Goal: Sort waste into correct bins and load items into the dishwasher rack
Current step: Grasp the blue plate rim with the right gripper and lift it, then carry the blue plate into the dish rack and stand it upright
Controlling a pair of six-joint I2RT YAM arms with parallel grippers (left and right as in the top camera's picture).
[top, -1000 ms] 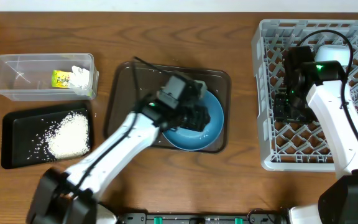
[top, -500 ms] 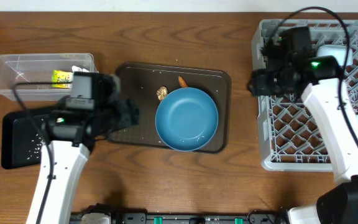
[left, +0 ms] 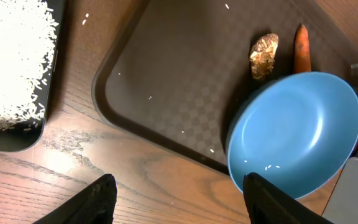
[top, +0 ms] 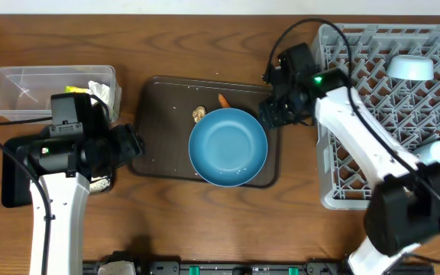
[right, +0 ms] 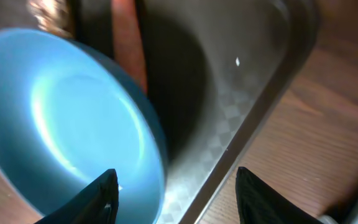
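Your right gripper (right: pixel 178 194) hangs open and empty, the rim of the light blue bowl (right: pixel 61 124) running between its fingers. Your left gripper (left: pixel 185 202) is spread too, holding nothing; carrot (left: pixel 301 48) and food scrap (left: pixel 263 54) lie well ahead of its fingers. Looks like the bowl goes to the dishwasher rack (top: pixel 328 183): drop lower, then pinch that rim.

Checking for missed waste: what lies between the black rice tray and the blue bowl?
Left wrist view: a strip of table, then the brown tray's floor with a few stray rice grains.
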